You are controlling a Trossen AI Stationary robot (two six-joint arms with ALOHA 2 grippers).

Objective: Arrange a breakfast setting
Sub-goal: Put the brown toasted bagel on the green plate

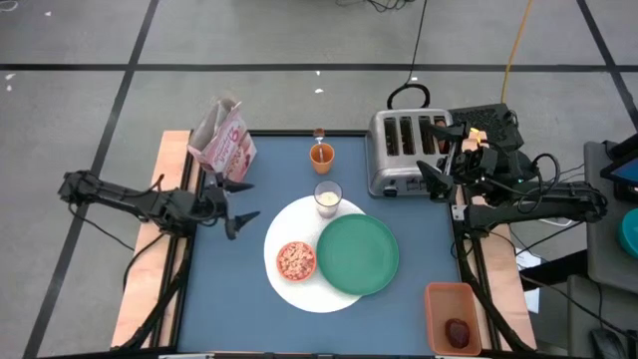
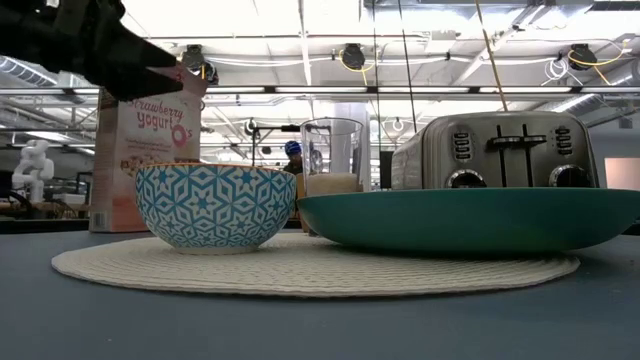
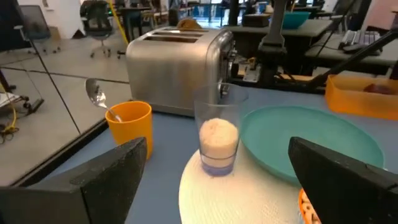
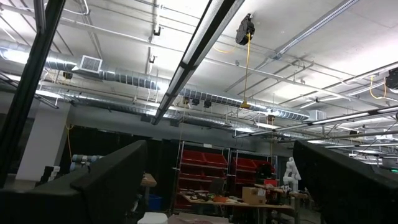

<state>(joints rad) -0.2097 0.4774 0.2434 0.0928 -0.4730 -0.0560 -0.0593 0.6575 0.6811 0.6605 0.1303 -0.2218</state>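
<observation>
two dark jointed arms [image 1: 120, 195] with black cabling, each ending in a blunt two-fingered black claw [image 1: 239, 202].

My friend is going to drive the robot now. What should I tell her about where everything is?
Left gripper: open, empty, hovering left of the white placemat.
Right gripper: open, empty, raised beside the toaster.
On the placemat: cereal bowl, green plate, milk glass.
Behind them: orange cup with a spoon in it.
Still to place: dark red fruit, sitting in the orange bin at the table's right edge. Something brown shows in a toaster slot.
</observation>
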